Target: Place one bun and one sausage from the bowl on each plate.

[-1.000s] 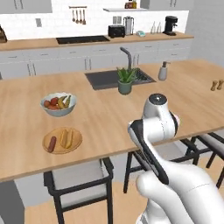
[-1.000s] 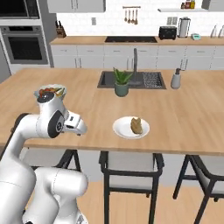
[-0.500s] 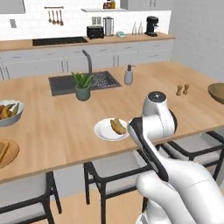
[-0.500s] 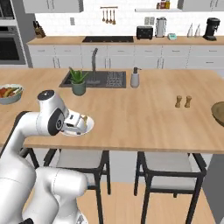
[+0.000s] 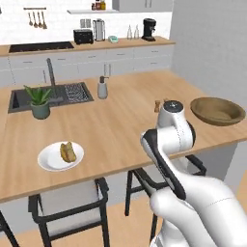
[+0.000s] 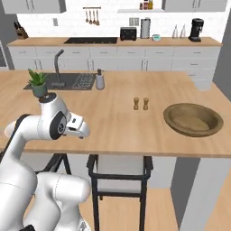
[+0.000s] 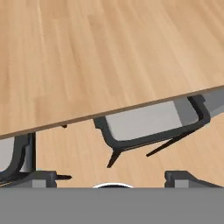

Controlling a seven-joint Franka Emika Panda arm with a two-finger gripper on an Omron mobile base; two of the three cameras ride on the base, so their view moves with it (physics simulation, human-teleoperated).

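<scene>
gripper (image 7: 111,177): jaws spread wide, nothing between them, hanging over the counter's front edge above a stool (image 7: 148,124)
bowl (image 6: 193,119): wooden, far right end of the island (image 6: 113,117), looks empty
white plate (image 5: 60,157): near the front edge, toasted bun (image 5: 68,152) on it

My arm is folded close above my base, elbow high, wrist bent down. My gripper (image 7: 111,177) hangs with its jaws spread wide, holding nothing.
</scene>
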